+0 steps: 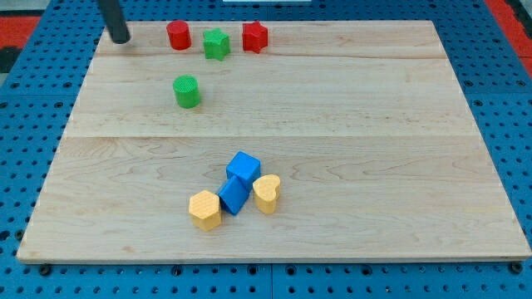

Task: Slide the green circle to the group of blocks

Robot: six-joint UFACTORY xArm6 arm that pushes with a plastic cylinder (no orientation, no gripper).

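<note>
Pale wooden board [349, 124] on blue pegboard [25, 166].
My tip [121, 39], bearing no pincer, is moving at ten o'clock from the green circle [187, 91].

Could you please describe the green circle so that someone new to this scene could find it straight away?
Start at the wooden board and look to its upper left part, where a row of three blocks runs along the view's top edge. The green circle stands alone just below that row. Unlike the green star above it, it is a round cylinder, touching nothing.
</note>
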